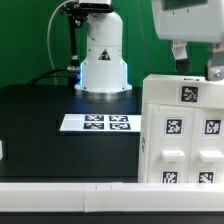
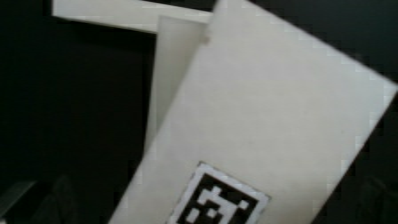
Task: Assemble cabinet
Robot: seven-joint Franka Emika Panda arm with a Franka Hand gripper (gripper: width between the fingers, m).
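The cabinet (image 1: 185,130) is a large white box with several black-and-white tags, standing at the exterior view's right on the black table. My gripper (image 1: 196,62) hangs just above its top edge. Its two fingers (image 1: 178,54) stand apart, and nothing shows between them. In the wrist view a white cabinet panel (image 2: 267,110) with one tag (image 2: 222,198) fills most of the picture, very close and tilted. The fingers do not show clearly there.
The marker board (image 1: 95,123) lies flat in the middle of the table. The white domed robot base (image 1: 103,60) stands behind it. A white rail (image 1: 70,195) runs along the table's front edge. A small white piece (image 1: 2,150) shows at the left border.
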